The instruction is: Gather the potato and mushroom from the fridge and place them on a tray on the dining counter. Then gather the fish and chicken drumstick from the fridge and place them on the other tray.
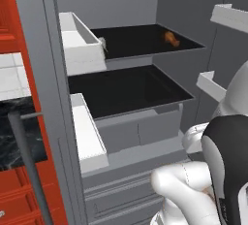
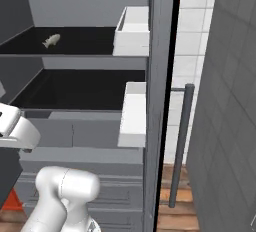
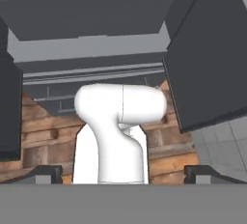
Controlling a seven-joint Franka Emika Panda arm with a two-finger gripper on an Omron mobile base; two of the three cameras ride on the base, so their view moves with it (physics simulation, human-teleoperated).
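The fridge stands open in front of me, its black shelves bare apart from two items on the upper one. An orange chicken drumstick lies at that shelf's back right. A pale fish lies at its left, half hidden behind a door bin in the left base view. In the hand view my gripper is open, its fingertips wide apart with nothing between them, looking down at the fridge's lower drawers. Potato, mushroom, trays and dining counter are out of view.
White door bins jut from the open doors on both sides. Long bar handles stand on the door fronts. Red cabinets and a black marble top lie left; a grey tiled wall right. Below is wooden floor.
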